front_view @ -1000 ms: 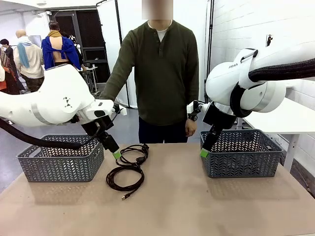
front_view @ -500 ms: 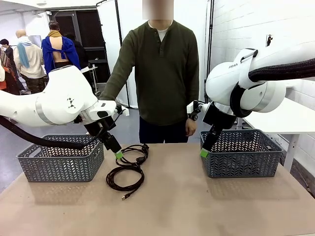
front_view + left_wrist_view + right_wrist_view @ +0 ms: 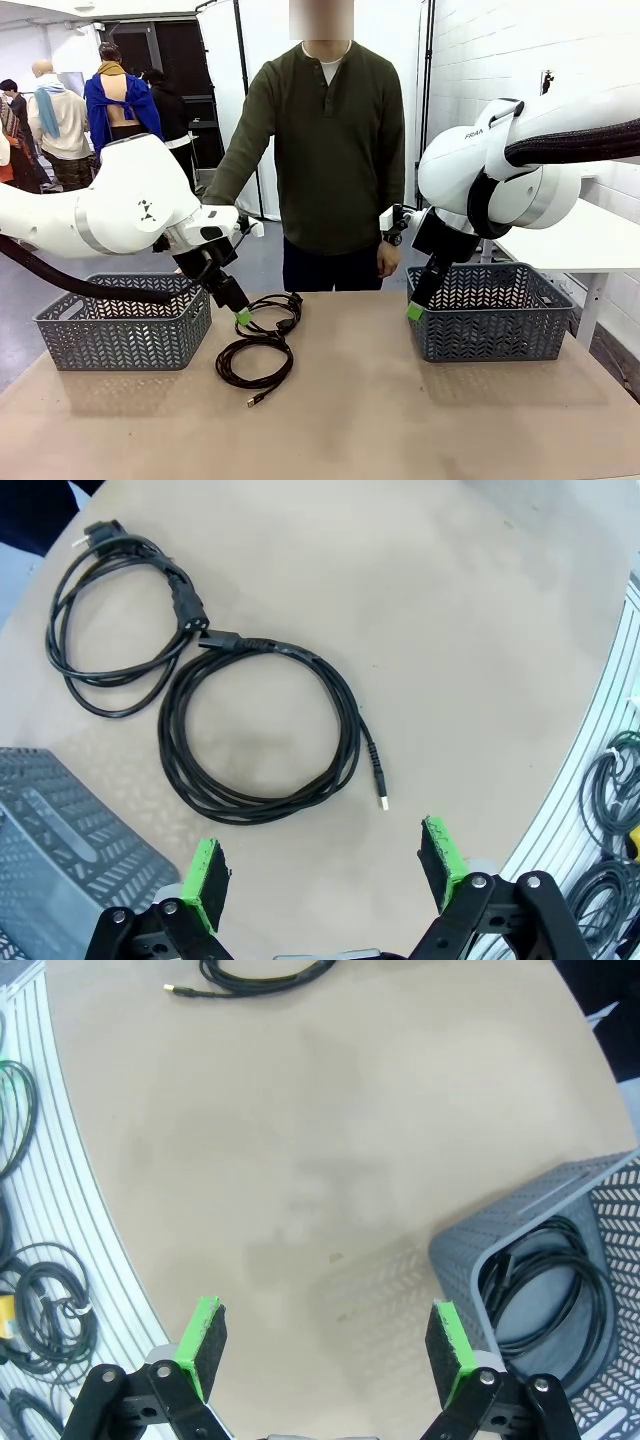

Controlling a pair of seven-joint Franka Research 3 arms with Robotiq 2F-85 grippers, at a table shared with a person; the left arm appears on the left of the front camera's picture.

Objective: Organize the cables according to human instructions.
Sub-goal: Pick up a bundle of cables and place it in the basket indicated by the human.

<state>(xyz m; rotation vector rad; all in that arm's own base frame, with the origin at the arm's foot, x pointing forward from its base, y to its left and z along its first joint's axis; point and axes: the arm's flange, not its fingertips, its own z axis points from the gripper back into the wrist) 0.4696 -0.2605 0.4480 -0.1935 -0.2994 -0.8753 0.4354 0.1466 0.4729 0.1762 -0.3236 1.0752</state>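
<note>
Now, your left pincer [image 3: 242, 316] hangs released above two touching cables [image 3: 270, 646] just beside the left basket [image 3: 120, 320]; clench carelessly and you could snag both coils, dragging the wrong one along.

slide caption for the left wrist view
Open left pincer above a coiled usb cable and power cord on the table, grey basket nearby

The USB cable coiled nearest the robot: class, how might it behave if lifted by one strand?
Probably floppy: the USB cable lies in thin, loose loops, so a lifted strand would likely sag and unwind. Likely light, being so thin. Its free plug end may dangle and drag.
</note>
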